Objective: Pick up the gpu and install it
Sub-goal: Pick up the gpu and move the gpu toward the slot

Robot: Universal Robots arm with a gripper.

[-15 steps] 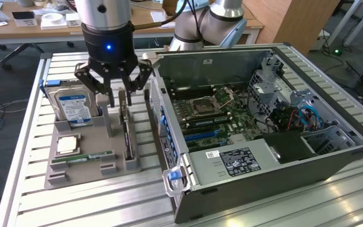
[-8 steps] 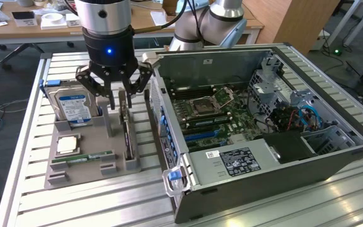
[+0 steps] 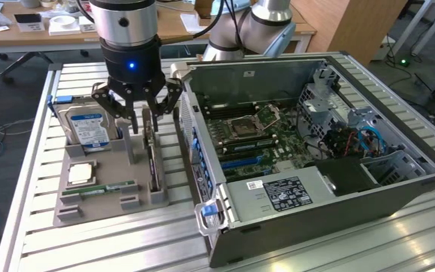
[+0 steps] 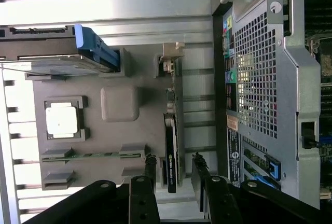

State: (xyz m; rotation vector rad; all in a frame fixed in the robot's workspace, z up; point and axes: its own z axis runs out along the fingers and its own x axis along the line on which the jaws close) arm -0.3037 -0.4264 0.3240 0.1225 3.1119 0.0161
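Bench (image 3: 111,243) of ribbed aluminium slats lies nearest, dully bright. On it sit a grey moulded tray (image 3: 97,207) (matte, blocky) and, at the exterior view's right, an open steel case (image 3: 399,192) showing its green board (image 3: 263,141). The tray holds a narrow RAM stick (image 3: 100,188), a square silvery CPU (image 3: 80,173), a blue-labelled drive (image 3: 88,127) and the gpu (image 4: 171,154), a thin black card standing on edge in its slot. The jaws are spread, one finger on either side of the gpu, not gripping it. Behind stands a wooden desk (image 3: 168,31).
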